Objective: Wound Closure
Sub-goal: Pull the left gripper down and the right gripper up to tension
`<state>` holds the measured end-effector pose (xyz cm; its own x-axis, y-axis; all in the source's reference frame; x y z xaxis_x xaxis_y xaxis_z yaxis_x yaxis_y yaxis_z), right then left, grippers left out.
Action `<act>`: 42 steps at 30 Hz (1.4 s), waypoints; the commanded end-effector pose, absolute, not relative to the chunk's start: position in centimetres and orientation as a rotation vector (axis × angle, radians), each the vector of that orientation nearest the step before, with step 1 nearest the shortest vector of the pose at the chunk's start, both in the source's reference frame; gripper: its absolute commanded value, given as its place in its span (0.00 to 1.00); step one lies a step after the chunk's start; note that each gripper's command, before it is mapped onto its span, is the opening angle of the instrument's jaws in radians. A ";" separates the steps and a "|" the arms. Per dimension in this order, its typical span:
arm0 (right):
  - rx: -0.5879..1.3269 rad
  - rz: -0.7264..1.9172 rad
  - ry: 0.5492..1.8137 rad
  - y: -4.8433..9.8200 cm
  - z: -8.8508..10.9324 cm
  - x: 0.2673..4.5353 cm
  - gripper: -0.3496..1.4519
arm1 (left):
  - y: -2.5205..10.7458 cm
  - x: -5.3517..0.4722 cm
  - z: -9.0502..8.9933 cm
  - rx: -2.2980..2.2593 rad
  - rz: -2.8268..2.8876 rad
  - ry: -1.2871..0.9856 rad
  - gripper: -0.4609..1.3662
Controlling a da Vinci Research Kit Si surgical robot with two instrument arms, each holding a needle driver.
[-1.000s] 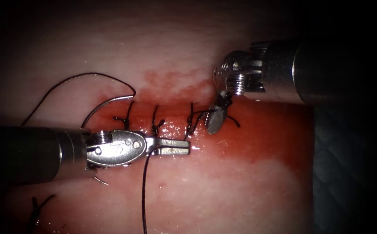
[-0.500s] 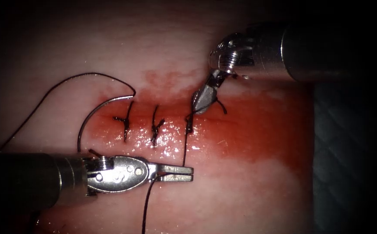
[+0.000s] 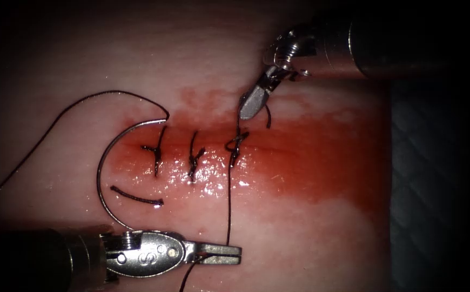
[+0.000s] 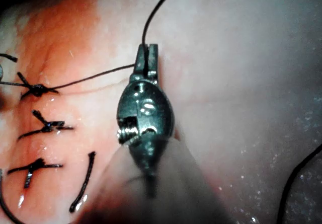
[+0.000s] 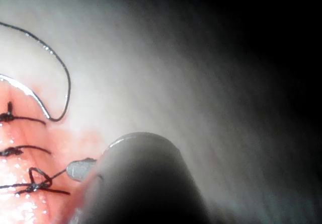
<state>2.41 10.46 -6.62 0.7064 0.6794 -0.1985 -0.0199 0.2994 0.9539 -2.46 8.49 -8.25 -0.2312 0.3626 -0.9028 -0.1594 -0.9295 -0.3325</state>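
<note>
The tissue (image 3: 300,227) carries a horizontal cut wet with red fluid (image 3: 310,162). Two tied stitches (image 3: 157,152) (image 3: 194,158) cross it, and a third knot (image 3: 235,144) sits to their right. My left tool (image 3: 236,252) lies below the cut, jaws shut on the thread (image 3: 228,200), which runs taut up to that knot. Above the cut, my right tool (image 3: 246,112) is shut on the short thread end rising from the same knot. Neither tool holds the curved needle (image 3: 101,167), which lies flat on the tissue at the cut's left end. The left wrist view shows the left jaws (image 4: 149,53) clamping the thread (image 4: 95,75).
The needle's own thread (image 3: 111,92) arcs up and off to the left. A short cut piece of thread (image 3: 138,198) lies inside the needle's curve. A dark mat (image 3: 440,189) borders the tissue on the right. The right wrist view shows the knot (image 5: 36,184) and needle (image 5: 30,95).
The left tool has moved down, away from the cut, drawing the thread taut. The right tool has risen with the short end. The knot has not yet closed down on the third stitch.
</note>
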 end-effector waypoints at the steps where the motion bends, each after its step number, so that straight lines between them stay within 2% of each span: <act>1: 1.176 0.503 0.668 10.4 -6.6 2.40 0.00 | 8.5 -2.45 -8.3 -1.703 2.220 -0.248 0.06; 23: 1.044 0.549 0.664 10.5 -6.3 2.32 0.00 | 8.0 -2.54 -8.4 -1.708 2.219 -0.291 0.06; 34: 0.976 0.510 0.594 10.5 -6.3 2.31 0.00 | 7.6 -2.64 -8.5 -1.715 2.200 -0.336 0.06; 42: 0.943 0.472 0.590 10.5 -6.2 2.29 0.00 | 7.4 -2.68 -8.5 -1.718 2.197 -0.360 0.06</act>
